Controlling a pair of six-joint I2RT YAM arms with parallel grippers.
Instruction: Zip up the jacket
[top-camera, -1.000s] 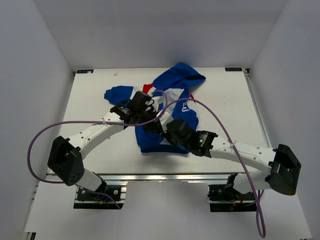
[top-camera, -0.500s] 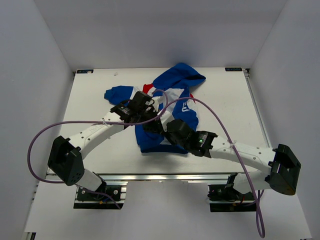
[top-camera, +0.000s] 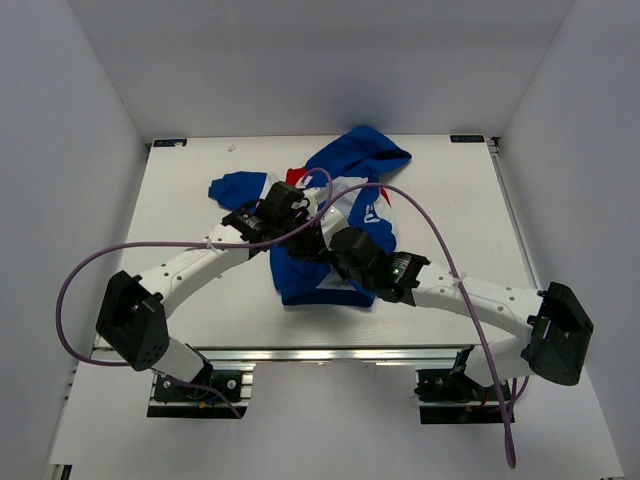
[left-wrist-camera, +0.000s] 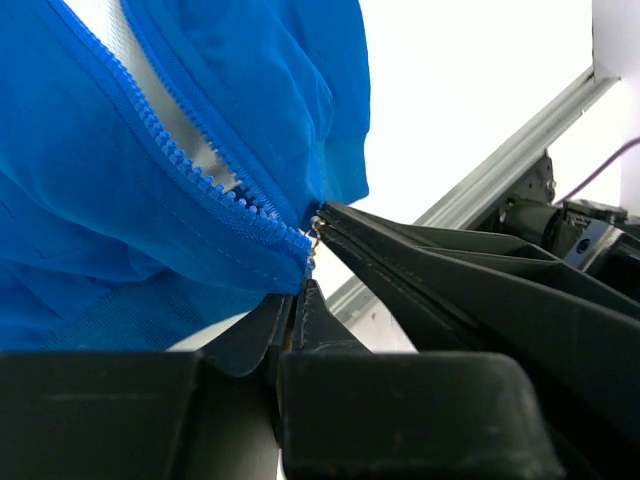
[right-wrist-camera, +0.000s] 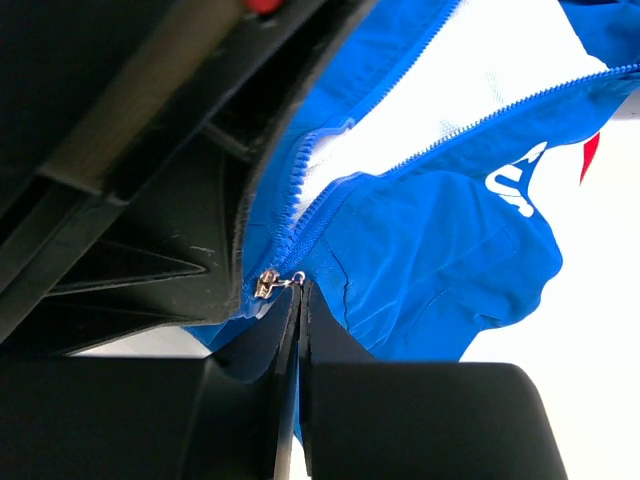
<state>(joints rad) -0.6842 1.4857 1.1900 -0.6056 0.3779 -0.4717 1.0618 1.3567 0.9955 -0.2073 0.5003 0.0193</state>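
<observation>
White walls (top-camera: 90, 100) box in the white table (top-camera: 200, 200) you are working on. The jacket (top-camera: 312, 285) lies near the middle of it, a little toward the far side, with its blue hood pointing to the far edge, a sleeve spread to the left, and the blue hem nearest you.

Its zipper (left-wrist-camera: 190, 170) is undone along the length you can see. The two rows of blue teeth meet only at the hem and spread apart above it, with white lining between them. The small metal zipper pull (right-wrist-camera: 268, 284) sits right at that bottom end.

Your right gripper (right-wrist-camera: 298, 292) has its fingers pressed fully together, pinching the ring of the pull at the very tips. Your left gripper (left-wrist-camera: 295, 300) is all but closed too, its fingers nipping the blue hem just under the end of the teeth. The two tips nearly touch each other there.

From above, both arms reach in over the lower half of the jacket and hide much of the chest. The left arm comes from the near left and the right arm from the near right. A purple cable (top-camera: 100, 255) loops along each arm.
</observation>
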